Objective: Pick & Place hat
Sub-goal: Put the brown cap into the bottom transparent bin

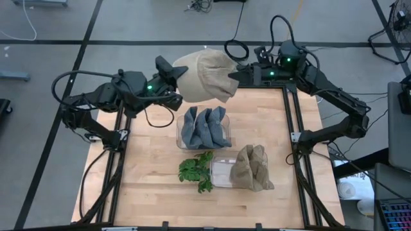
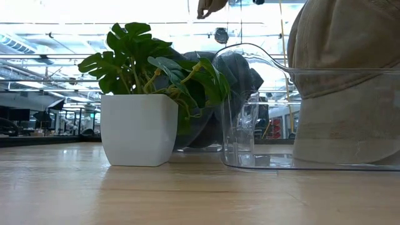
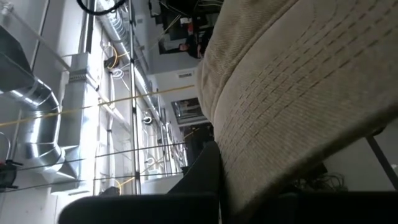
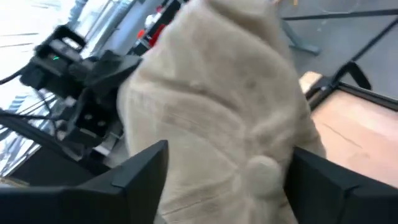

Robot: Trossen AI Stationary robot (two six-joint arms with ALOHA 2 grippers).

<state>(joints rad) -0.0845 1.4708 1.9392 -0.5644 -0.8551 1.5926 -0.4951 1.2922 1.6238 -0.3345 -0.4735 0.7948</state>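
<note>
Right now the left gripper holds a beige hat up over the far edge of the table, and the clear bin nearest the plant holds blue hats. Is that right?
Not quite. The clear bin beside the plant holds beige hats, as the high view shows; the blue hats fill the farther bin. The rest stands: the left gripper holds the beige hat, and the right gripper is still closing on it.

Grey floor (image 1: 58, 25) with dark tape lines around the wooden table (image 1: 154, 192), bright ceiling ducts (image 3: 37, 124) overhead
</note>
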